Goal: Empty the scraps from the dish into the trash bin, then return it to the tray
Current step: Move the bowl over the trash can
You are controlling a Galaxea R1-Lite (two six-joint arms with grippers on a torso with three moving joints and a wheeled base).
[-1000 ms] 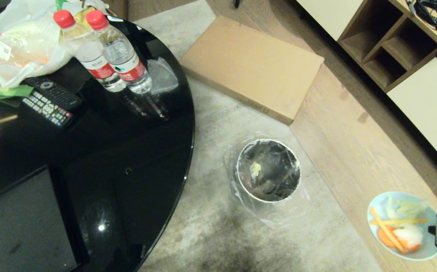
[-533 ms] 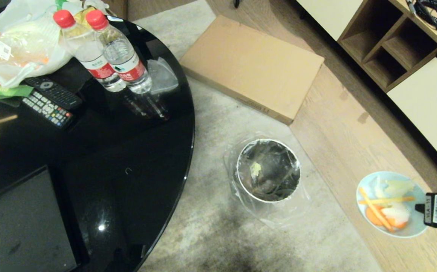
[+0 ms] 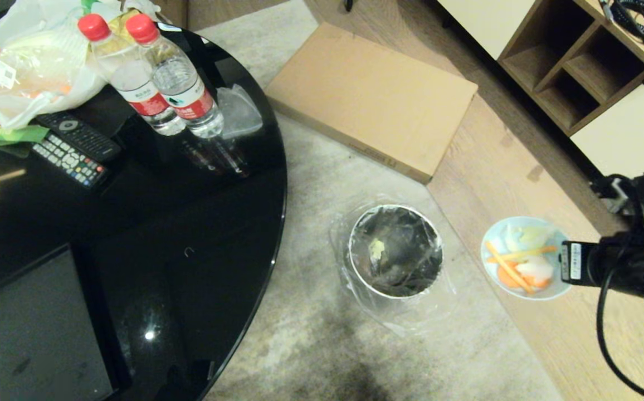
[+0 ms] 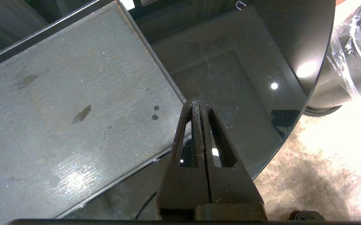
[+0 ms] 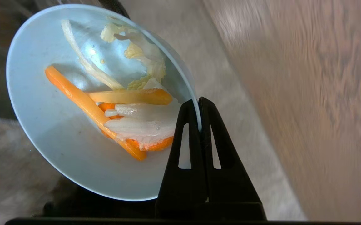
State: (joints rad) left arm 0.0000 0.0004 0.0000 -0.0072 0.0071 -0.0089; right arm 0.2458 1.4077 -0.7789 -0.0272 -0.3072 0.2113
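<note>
- Glossy black glass makes up the round table [image 3: 132, 223] on the left; the tray [image 4: 58, 93] lies bare at its near edge, judged to be kept free for the dish to come back to.
- Just right of the table, the trash bin [image 3: 395, 252] stands on the floor, its clear liner open upward to catch what is tipped in.
- Right of the bin, held above the floor, is the dish [image 3: 525, 258], not yet over the opening and level enough that the scraps [image 5: 121, 109] lie inside.
- Pinched tight on the dish's rim, the right gripper [image 5: 199, 109] carries it by the edge, so the bowl's mouth is left free for pouring.
- Over the tray's edge, the left gripper [image 4: 198, 107] hangs clenched and empty, out of the way.
</note>
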